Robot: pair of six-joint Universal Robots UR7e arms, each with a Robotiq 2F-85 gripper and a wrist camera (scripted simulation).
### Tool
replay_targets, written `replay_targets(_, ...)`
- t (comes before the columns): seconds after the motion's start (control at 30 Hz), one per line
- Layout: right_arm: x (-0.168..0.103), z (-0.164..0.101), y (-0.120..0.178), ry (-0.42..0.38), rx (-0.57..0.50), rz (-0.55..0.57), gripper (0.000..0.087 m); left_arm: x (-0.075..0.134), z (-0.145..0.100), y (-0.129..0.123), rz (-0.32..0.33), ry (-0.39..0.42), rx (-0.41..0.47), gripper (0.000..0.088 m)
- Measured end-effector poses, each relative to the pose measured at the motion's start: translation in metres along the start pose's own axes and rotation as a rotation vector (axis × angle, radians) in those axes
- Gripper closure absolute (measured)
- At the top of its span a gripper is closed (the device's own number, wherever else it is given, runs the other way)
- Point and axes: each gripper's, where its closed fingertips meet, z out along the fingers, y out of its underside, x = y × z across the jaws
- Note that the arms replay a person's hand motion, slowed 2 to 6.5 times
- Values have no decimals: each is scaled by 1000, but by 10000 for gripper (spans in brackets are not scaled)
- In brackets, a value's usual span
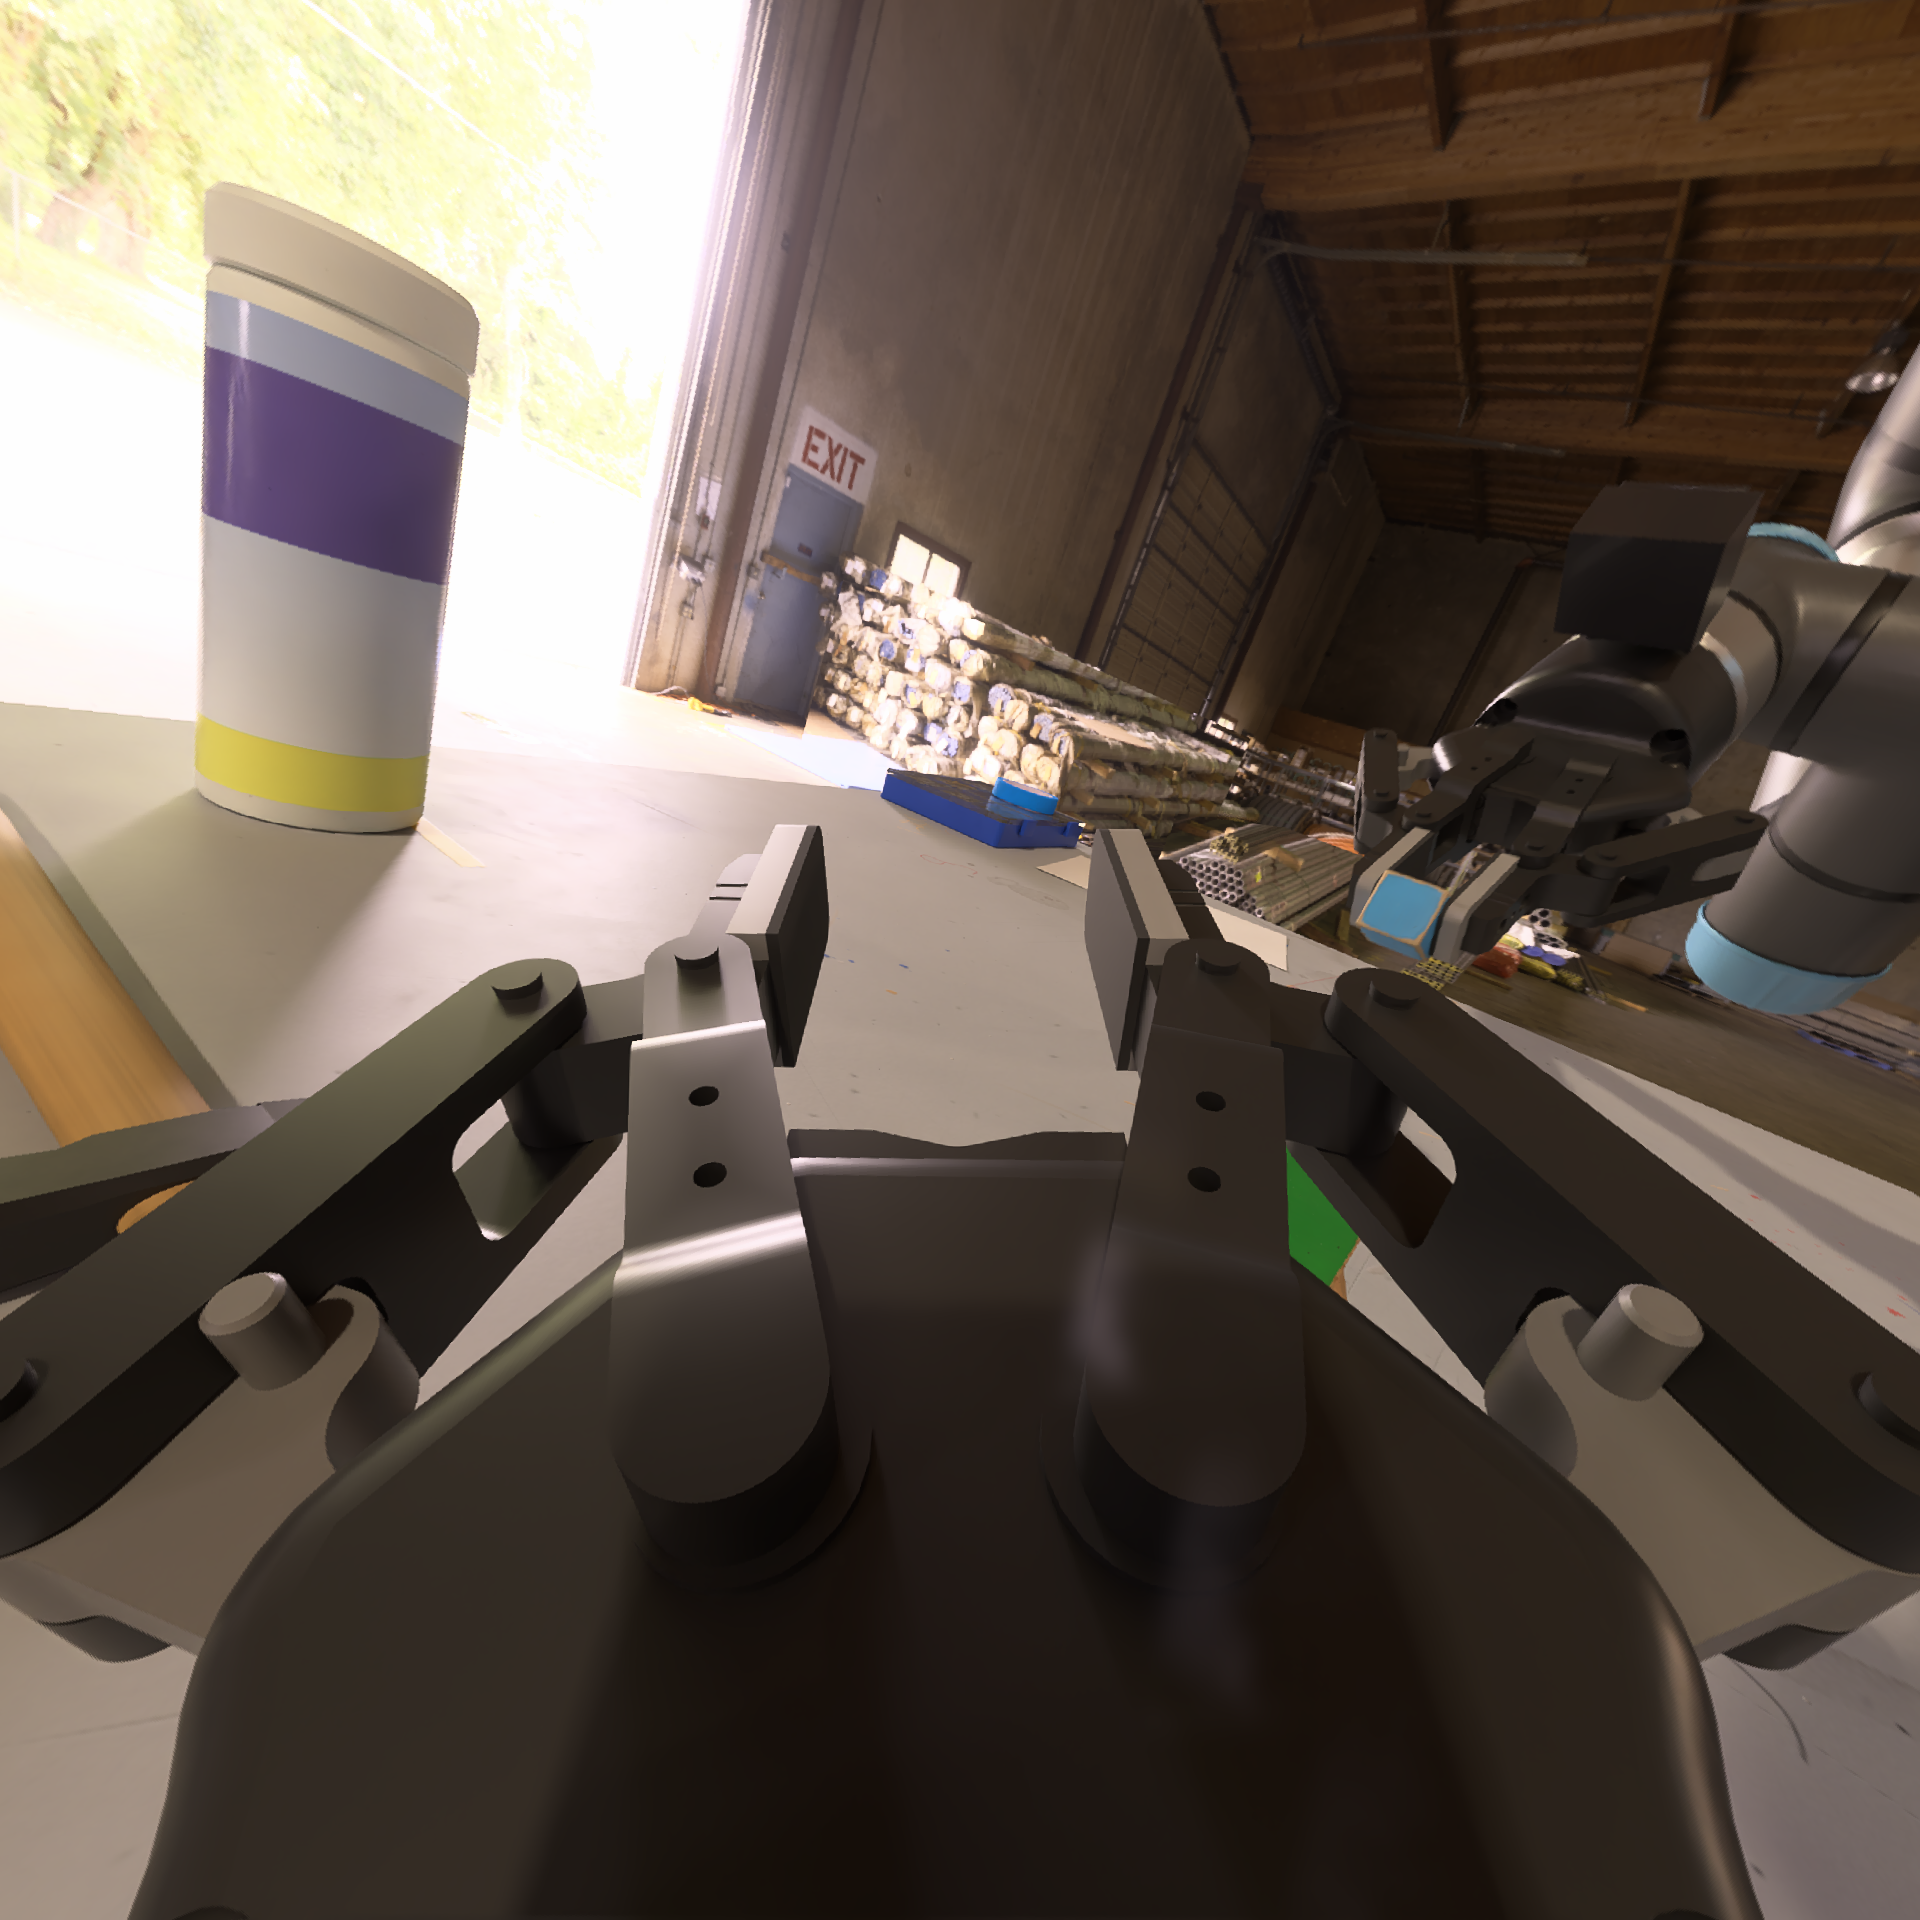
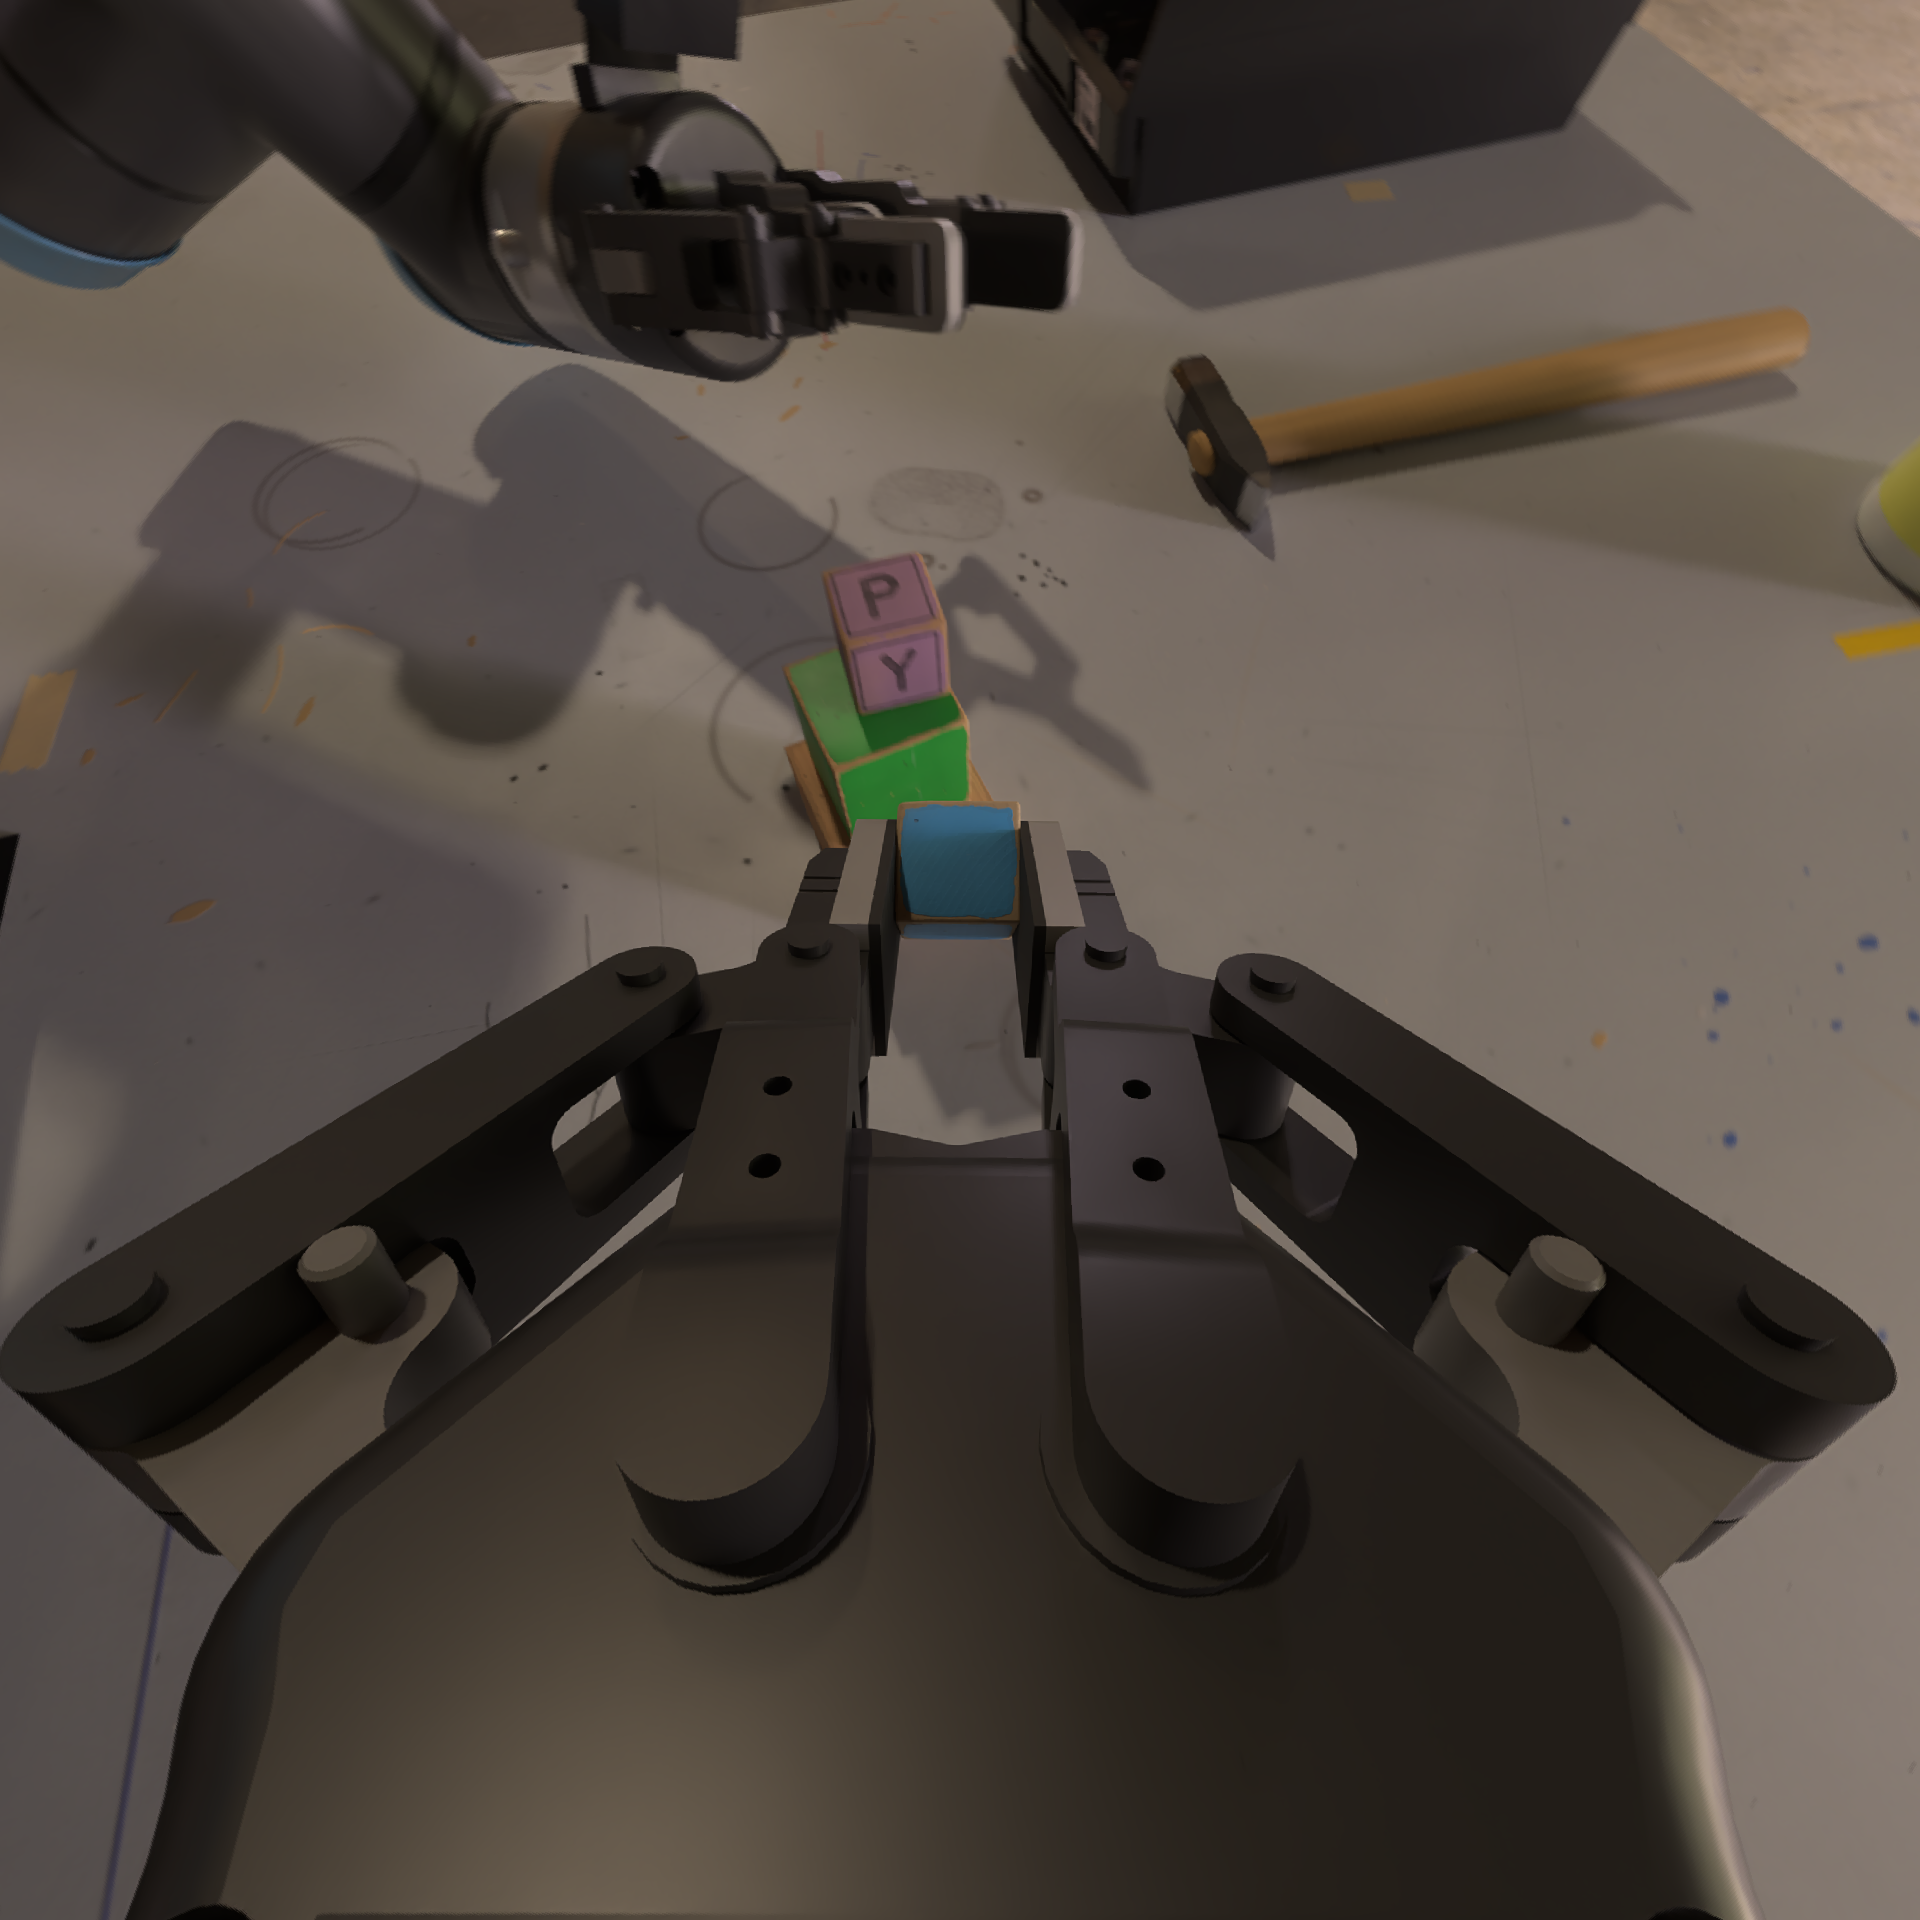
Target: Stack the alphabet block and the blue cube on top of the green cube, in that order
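In the right wrist view the green cube (image 2: 883, 743) stands on a wooden piece on the grey table with the purple alphabet block (image 2: 888, 636) on top of it. My right gripper (image 2: 956, 883) is shut on the blue cube (image 2: 956, 868) and holds it above the table, just in front of the stack. My left gripper (image 1: 956, 935) is open and empty; it also shows in the right wrist view (image 2: 1013, 258), hovering beyond the stack. In the left wrist view the right gripper (image 1: 1439, 914) holds the blue cube (image 1: 1397, 906) at the right, and a sliver of the green cube (image 1: 1317, 1216) shows behind my finger.
A hammer (image 2: 1475, 405) with a wooden handle lies at the right, also at the left edge of the left wrist view (image 1: 73, 997). A white canister (image 1: 327, 520) with purple and yellow bands stands on the table. A dark box (image 2: 1309, 83) sits at the far edge.
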Motion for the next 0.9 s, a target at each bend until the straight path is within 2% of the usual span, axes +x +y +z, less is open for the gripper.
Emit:
replay_targets(0.43,-23,22,-38,-167,-54,-217,676,0,0,0,2,1,-2,424)
replay_targets(0.9,-31,39,-55,-280,-71,-276,676,1,-1,-1,4,2,8,424)
